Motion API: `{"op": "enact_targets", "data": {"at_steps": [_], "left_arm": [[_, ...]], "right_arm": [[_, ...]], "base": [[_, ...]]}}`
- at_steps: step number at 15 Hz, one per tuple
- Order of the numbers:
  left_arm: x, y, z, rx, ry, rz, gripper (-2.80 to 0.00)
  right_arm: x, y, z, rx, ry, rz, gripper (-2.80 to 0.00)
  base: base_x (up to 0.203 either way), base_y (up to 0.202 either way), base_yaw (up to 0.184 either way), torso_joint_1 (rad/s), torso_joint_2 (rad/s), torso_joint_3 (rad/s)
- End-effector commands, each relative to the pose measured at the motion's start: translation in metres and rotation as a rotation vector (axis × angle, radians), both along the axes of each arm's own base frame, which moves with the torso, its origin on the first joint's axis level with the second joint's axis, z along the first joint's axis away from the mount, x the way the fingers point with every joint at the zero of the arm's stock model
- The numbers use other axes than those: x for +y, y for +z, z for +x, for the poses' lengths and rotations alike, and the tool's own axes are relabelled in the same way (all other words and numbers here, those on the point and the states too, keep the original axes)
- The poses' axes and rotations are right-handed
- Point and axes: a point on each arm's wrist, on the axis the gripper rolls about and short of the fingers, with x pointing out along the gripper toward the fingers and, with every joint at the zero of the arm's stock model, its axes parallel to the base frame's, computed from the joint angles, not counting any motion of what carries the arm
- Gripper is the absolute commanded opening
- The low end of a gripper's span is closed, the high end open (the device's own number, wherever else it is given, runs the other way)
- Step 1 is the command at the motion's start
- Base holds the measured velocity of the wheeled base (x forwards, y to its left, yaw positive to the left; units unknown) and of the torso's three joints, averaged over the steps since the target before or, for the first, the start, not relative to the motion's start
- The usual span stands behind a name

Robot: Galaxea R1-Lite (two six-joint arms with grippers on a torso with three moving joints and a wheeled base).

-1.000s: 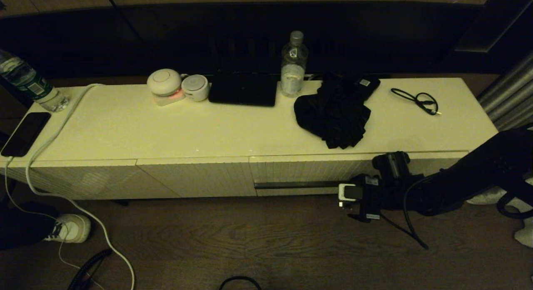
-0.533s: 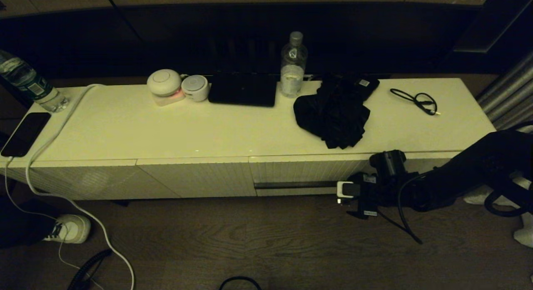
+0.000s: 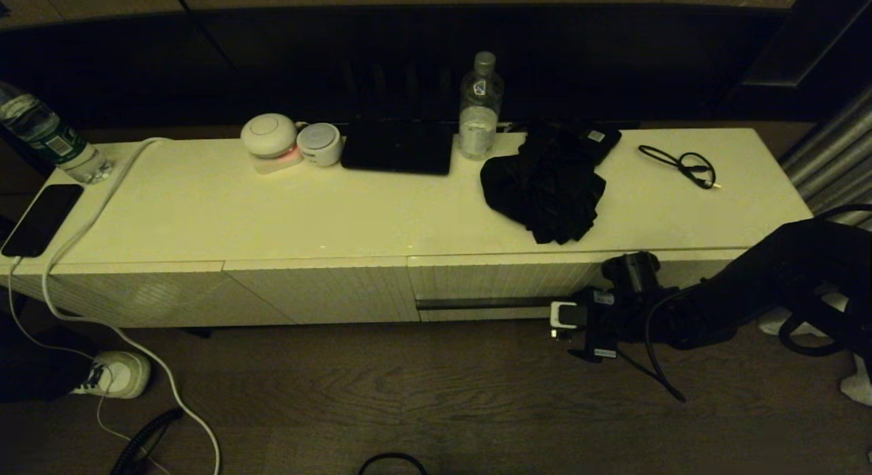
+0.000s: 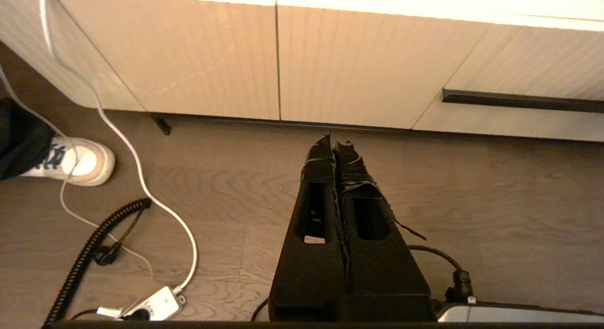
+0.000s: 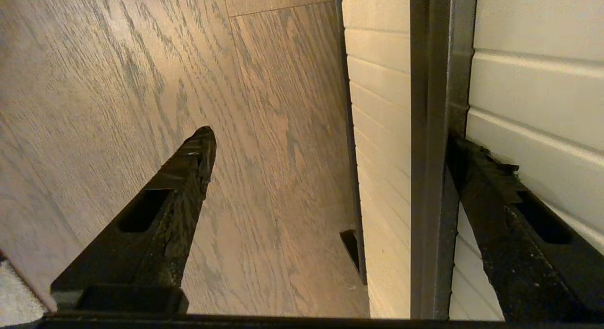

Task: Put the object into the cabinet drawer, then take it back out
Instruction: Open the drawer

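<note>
Wooden floor (image 5: 118, 60) under right claw (image 5: 330, 145), spread, one finger against drawer handle strip (image 5: 432, 130).

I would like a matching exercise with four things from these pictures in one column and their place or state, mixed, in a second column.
1. black fabric bundle
2. cabinet drawer
3. right gripper
4. left gripper

a. closed, ribbed front
b. open, one finger at the dark handle strip
c. shut, above the floor
d. lying on the cabinet top

Pairs: 1-d, 2-a, 3-b, 4-c
</note>
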Motion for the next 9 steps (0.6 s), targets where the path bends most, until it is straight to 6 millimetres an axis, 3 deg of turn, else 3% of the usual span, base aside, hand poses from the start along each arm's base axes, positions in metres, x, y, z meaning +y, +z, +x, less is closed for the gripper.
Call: {"op": "enact_targets", "data": {"at_steps": [1, 5, 9], "left_arm": [[0.000, 0.000, 0.000, -0.002, 0.001, -0.001, -2.80], [0.000, 0.000, 0.000, -0.002, -0.001, -0.001, -2.80], [0.000, 0.000, 0.000, -0.002, 0.001, -0.001, -2.80]], "right_arm": [[0.000, -0.010, 0.000, 0.028, 0.006, -0.008, 0.00], [-0.001, -0.015, -0.005, 0.050, 0.005, -0.013, 0.00], [-0.001, -0.003, -0.007, 0.018, 0.012, -0.003, 0.00]], "base": [[0.000, 0.000, 0.000, 0.000, 0.00, 0.000], [0.000, 0.000, 0.000, 0.000, 0.00, 0.000], [0.000, 0.000, 0.000, 0.000, 0.00, 0.000]]}}
